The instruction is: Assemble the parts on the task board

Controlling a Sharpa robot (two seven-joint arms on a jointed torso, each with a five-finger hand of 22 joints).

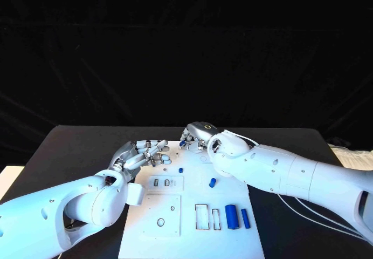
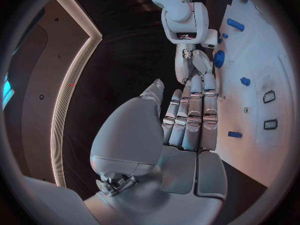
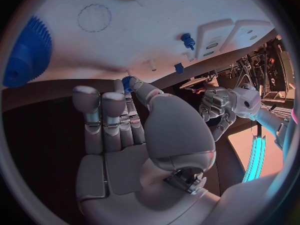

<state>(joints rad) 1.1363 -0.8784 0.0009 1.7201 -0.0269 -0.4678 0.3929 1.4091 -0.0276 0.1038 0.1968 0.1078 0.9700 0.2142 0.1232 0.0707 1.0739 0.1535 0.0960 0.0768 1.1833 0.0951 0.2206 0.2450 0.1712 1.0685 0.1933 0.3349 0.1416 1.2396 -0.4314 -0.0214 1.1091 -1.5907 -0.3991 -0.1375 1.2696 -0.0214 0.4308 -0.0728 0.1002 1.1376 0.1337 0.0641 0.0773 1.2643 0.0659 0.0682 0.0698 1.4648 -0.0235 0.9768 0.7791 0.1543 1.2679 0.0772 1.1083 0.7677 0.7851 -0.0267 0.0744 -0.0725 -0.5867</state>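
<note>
The white task board [image 1: 186,237] lies in the middle of the black table. My right hand [image 1: 200,137] hovers over its far end and pinches a small blue part [image 3: 127,82] between thumb and a finger. A blue gear [image 3: 28,52] sits on the board close to that hand. My left hand [image 1: 146,154] is at the board's far left edge with fingers stretched side by side [image 2: 187,120] and nothing in them. A small blue peg [image 1: 180,170], a short blue piece [image 1: 212,182], a thick blue cylinder [image 1: 230,216] and a thin blue bar [image 1: 246,218] are on the board.
The board has outlined slots [image 1: 207,216] and a raised white block with two openings [image 1: 161,183]. Black table [image 1: 77,145] lies on both sides. A white cable [image 1: 311,213] runs along my right arm. Both hands are close together at the board's far end.
</note>
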